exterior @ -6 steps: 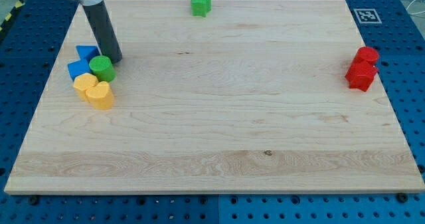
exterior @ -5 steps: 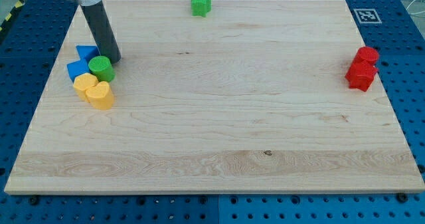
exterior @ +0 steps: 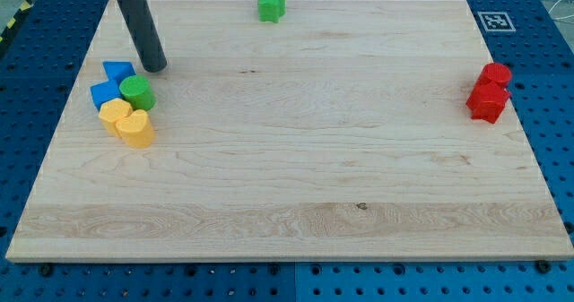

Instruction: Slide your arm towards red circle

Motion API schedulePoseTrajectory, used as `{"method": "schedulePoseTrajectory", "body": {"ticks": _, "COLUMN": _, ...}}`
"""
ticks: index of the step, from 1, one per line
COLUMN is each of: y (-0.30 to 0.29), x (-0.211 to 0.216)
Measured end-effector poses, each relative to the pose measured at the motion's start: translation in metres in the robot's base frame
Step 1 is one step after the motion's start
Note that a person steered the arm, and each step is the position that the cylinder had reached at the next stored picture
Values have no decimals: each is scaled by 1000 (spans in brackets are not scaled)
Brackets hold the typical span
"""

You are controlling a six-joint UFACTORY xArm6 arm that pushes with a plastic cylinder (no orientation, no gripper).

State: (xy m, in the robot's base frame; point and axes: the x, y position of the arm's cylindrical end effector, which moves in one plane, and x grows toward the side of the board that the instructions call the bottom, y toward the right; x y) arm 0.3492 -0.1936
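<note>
Two red blocks sit at the right edge of the frame: the small red circle block (exterior: 496,73) touching a chunkier red block (exterior: 487,101) just below it. My tip (exterior: 157,68) rests on the pale wooden counter (exterior: 296,168) in the upper left, just above a green cylinder (exterior: 137,93), well apart from the red pair. I have no fingers, only a bare rod, so nothing opens or clamps. I judge the circle light, rigid and slippery on wood; a nudge would shift it, so I should approach its left face gently.
</note>
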Motion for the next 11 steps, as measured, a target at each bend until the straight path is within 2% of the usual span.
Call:
{"method": "schedulePoseTrajectory", "body": {"ticks": 3, "y": 0, "x": -9}}
{"method": "schedulePoseTrajectory", "body": {"ticks": 4, "y": 20, "x": -8}}
{"method": "schedulePoseTrajectory", "body": {"ticks": 6, "y": 130, "x": -22}}
{"method": "schedulePoseTrajectory", "body": {"ticks": 10, "y": 467, "x": -25}}
{"method": "schedulePoseTrajectory", "body": {"ticks": 11, "y": 524, "x": 17}}
